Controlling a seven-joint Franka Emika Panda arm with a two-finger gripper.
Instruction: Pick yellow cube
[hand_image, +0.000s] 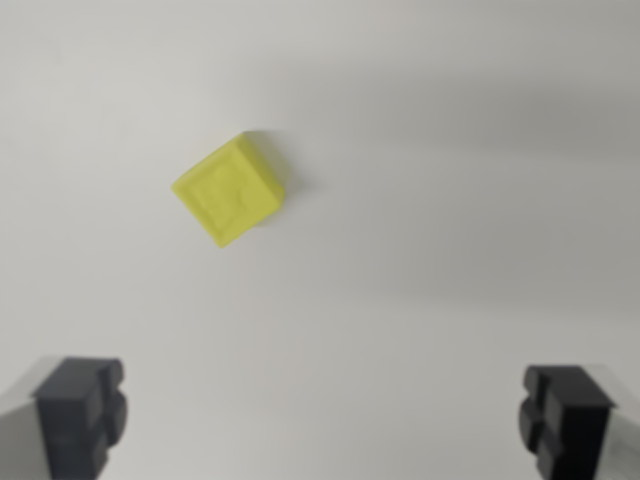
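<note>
yellow cube (232, 190) slightly blurred, corner-on amid bare white surface (450, 250), well clear of spread, released jaws

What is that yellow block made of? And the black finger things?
The yellow cube looks like matte plastic, perhaps slightly see-through: soft glow, embossed top. The black fingertips look like dull molded plastic or rubber; the blur leaves it open.

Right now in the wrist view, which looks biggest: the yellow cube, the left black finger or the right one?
1. Left finger and right finger of the end effector: about alike, both cut off by the frame edge and nearer the camera, so I won't rank them.
2. Yellow cube, a bit smaller as it looks.
</note>
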